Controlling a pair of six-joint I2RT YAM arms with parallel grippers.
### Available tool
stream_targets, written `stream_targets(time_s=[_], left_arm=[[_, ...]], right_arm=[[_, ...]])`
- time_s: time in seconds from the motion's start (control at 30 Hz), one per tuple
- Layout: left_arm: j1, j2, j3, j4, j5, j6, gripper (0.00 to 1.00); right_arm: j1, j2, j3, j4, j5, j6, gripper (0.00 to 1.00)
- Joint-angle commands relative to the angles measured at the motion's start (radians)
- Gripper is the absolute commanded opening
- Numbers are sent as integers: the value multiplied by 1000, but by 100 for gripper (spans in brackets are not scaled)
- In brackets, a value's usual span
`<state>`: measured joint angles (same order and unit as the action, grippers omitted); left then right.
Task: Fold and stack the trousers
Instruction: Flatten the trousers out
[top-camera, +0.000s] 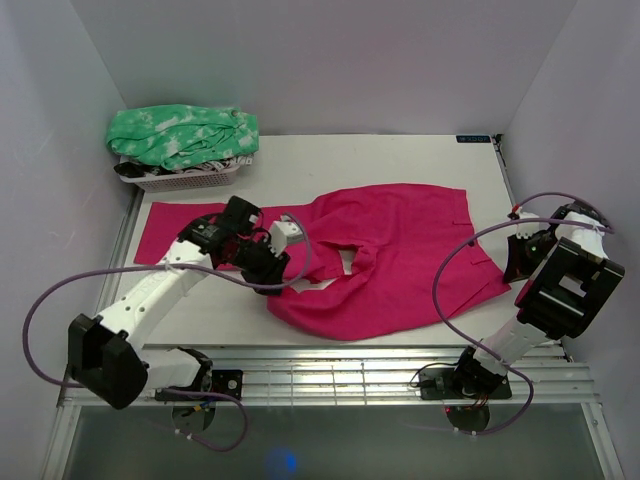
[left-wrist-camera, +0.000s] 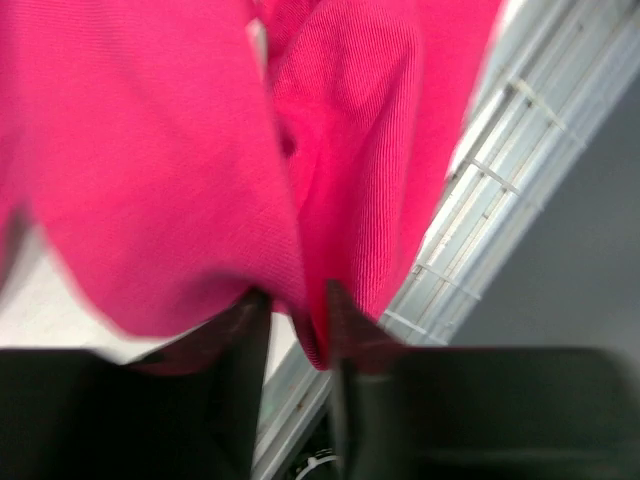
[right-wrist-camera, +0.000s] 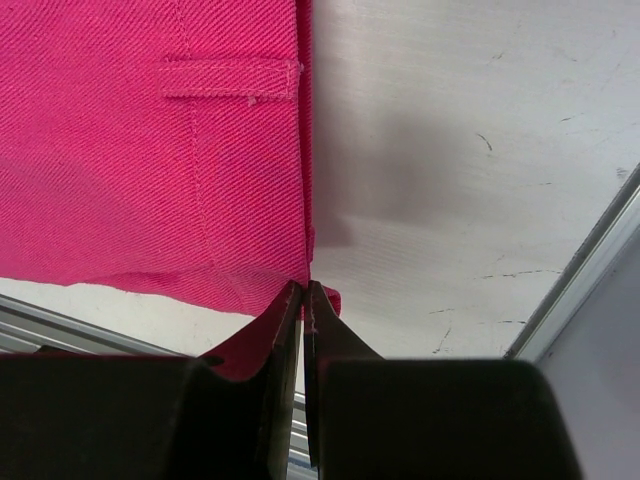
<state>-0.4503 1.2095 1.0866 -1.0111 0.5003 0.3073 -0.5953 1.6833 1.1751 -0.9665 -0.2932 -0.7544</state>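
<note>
The magenta trousers (top-camera: 400, 250) lie spread across the table, one leg reaching left under my left arm, the other bunched toward the near edge. My left gripper (top-camera: 268, 268) sits over the crumpled middle. In the left wrist view its jaws stand apart (left-wrist-camera: 295, 300), and a hanging fold of the trousers (left-wrist-camera: 150, 150) dips between them with a gap beside it. My right gripper (top-camera: 514, 262) is at the garment's right edge. The right wrist view shows it (right-wrist-camera: 305, 292) shut on the corner of the trousers (right-wrist-camera: 150, 180), below a belt loop (right-wrist-camera: 230, 80).
A white basket (top-camera: 185, 181) at the back left holds a green-and-white garment (top-camera: 185, 135). A slatted metal rail (top-camera: 340, 375) runs along the near table edge. Walls close in on both sides and the back. Purple cables loop from both arms.
</note>
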Motion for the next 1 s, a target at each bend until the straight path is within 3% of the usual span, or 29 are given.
stream_targets(time_s=[0.0, 0.03, 0.1, 0.13, 0.27, 0.33, 0.5, 0.6, 0.63, 0.7, 0.77, 0.83, 0.97], left_arm=[[-181, 33, -57, -12, 114, 131, 50], [-203, 45, -63, -15, 103, 148, 58], [-208, 62, -53, -33, 115, 191, 62], [-208, 67, -12, -62, 121, 219, 63], [-202, 61, 139, 8, 98, 213, 82], [-202, 116, 192, 84, 31, 138, 85], [-206, 403, 352, 100, -40, 211, 86], [-208, 510, 416, 66, -39, 298, 81], [-208, 562, 427, 65, -46, 314, 81], [-217, 610, 469, 63, -71, 351, 77], [-218, 673, 496, 66, -83, 375, 75], [-220, 715, 538, 80, -92, 375, 75], [-237, 812, 569, 124, -109, 365, 75]], right_arm=[[-8, -23, 47, 17, 12, 3, 8], [-8, -25, 47, 17, 14, 3, 8], [-8, -30, 44, 15, 20, -5, 8], [-8, -30, 43, 14, 22, -6, 8], [-8, -33, 37, 12, 31, -19, 8], [-8, -36, 34, 9, 31, -28, 8], [-6, -50, 20, 11, 48, -48, 9], [-6, -63, 46, -12, 52, -69, 36], [-6, -69, 60, -20, 52, -69, 54], [3, -77, 110, -37, 48, -74, 72], [21, -80, 168, -57, 34, -82, 78], [41, -85, 199, -60, 19, -82, 92], [158, -86, 230, -52, -47, -31, 90]])
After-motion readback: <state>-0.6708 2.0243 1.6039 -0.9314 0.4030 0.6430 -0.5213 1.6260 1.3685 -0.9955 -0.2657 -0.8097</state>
